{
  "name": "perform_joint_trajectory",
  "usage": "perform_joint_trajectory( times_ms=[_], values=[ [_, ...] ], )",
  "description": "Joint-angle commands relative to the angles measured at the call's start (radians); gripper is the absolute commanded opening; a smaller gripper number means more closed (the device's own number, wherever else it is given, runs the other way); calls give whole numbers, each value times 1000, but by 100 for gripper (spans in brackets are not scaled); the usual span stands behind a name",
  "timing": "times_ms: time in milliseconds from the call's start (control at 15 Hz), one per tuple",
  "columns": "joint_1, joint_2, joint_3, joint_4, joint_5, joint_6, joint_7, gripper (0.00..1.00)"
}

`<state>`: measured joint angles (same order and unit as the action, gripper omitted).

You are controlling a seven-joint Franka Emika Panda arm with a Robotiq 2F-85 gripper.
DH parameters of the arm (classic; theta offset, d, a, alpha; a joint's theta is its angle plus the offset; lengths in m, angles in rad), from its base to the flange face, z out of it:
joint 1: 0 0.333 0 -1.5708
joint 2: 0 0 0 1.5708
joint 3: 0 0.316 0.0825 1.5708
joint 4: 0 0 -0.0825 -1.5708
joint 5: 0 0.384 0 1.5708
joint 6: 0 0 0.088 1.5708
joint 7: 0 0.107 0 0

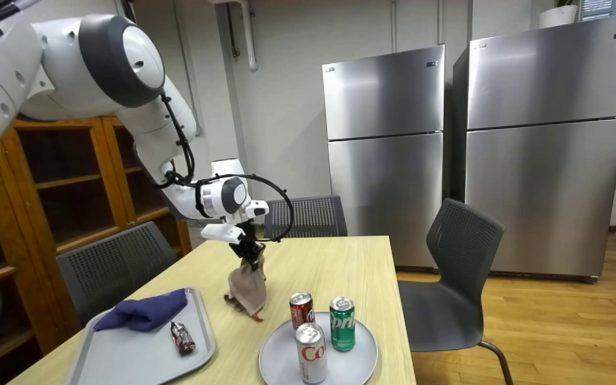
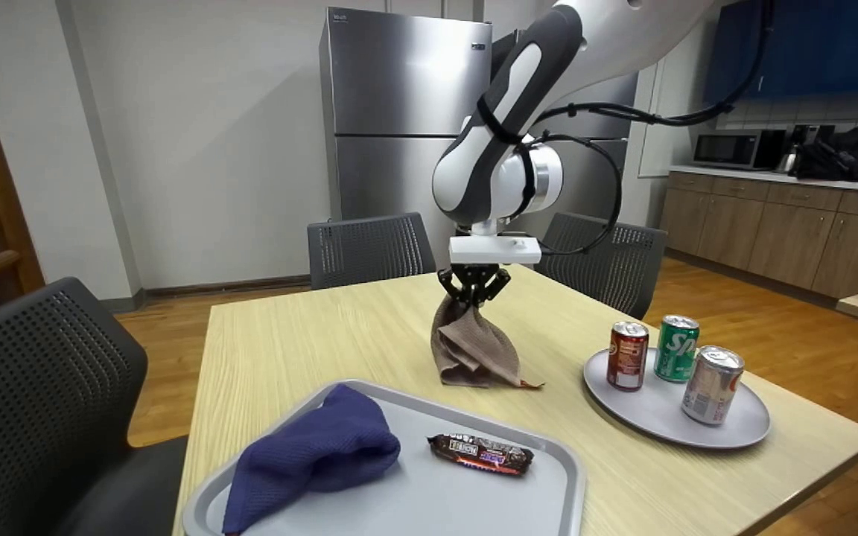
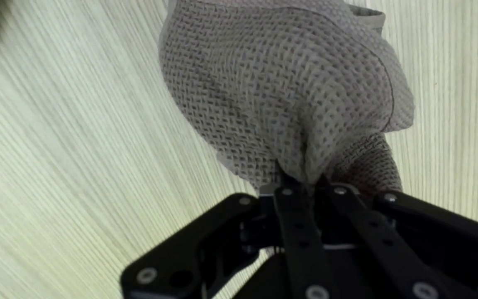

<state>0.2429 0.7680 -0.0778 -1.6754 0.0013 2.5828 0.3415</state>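
While a lone robot arm [image 2: 500, 179] bends over the pale wooden tabletop [image 2: 302, 335], its claw [image 2: 471, 301] holds the gathered top of a brown woven dishcloth [image 2: 476, 346], the fabric pinched tight between nearly touching fingers [image 3: 301, 226] in the wrist view. The dishcloth lies straight below the claw rather than off to a side, just beyond the far rim of a gray rectangular tray [image 2: 466, 495] and apart from it. Its long axis drops from the pinch and widens into loose folds; the lower hem appears to meet the tabletop, though how much weight rests there cannot be told. In an exterior view, an orange-tipped corner [image 2: 532, 385] trails rightward past the tray's far rim. Inside the tray, a crumpled navy dishcloth [image 2: 317, 443] and a candy bar in a dark wrapper [image 2: 482, 454] lie apart from each other. To the tray's right in both exterior views, a round gray plate [image 2: 645, 413] carries a dark red soda can [image 2: 628, 356], a green Sprite can [image 2: 676, 348] and a silver Coke can [image 2: 712, 385].
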Motion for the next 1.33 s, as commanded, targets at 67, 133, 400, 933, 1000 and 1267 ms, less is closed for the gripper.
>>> perform_joint_trajectory(
  times_ms=[67, 133, 400, 933, 1000, 1267],
  values=[
    [27, 10, -27, 28, -23, 1, 62, 43],
    [31, 2, -30, 22, -25, 4, 65, 51],
    [50, -33, -38, -7, -33, 23, 72, 81],
    [116, -157, -19, -93, -64, 26, 58, 100],
    [125, -177, -12, -108, -72, 26, 54, 100],
    [157, -242, 28, -158, -96, 10, 39, 100]
  ],
)
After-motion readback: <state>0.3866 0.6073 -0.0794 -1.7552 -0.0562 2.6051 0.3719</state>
